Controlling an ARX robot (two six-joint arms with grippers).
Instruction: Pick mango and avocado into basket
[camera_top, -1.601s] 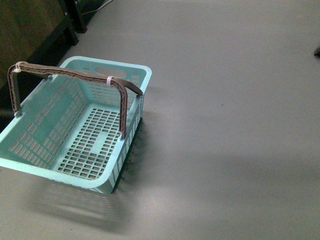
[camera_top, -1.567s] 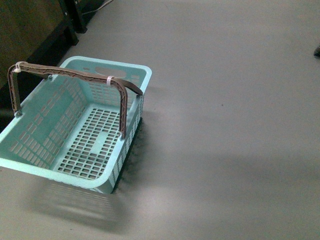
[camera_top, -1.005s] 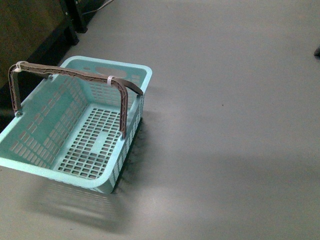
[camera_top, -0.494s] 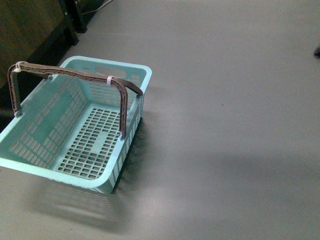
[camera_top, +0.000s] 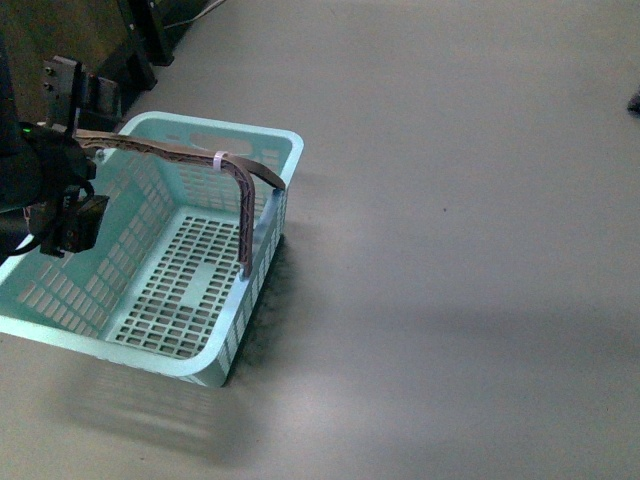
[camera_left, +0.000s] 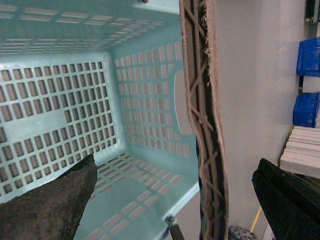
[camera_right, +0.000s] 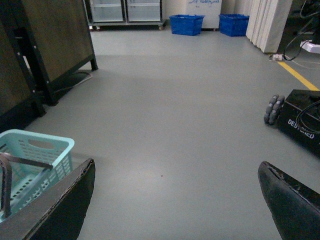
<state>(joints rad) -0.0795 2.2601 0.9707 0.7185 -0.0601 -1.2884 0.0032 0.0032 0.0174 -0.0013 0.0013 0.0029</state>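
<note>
The pale aqua basket stands on the grey floor at the left, with nothing in it. One brown handle with a white tie arches across it. My left gripper hangs over the basket's left side. In the left wrist view it is open, with the basket's slotted wall and a brown handle showing between its fingers, untouched. My right gripper is open above bare floor, to the right of the basket. The mango and the avocado are out of view.
A dark wooden cabinet on black legs stands behind the basket. Blue crates line the far wall. A black wheeled unit and a yellow floor line lie far to the right.
My left arm has come into the front view at the left and now reaches over the basket, hiding the handle's left end. The basket has barely shifted.
</note>
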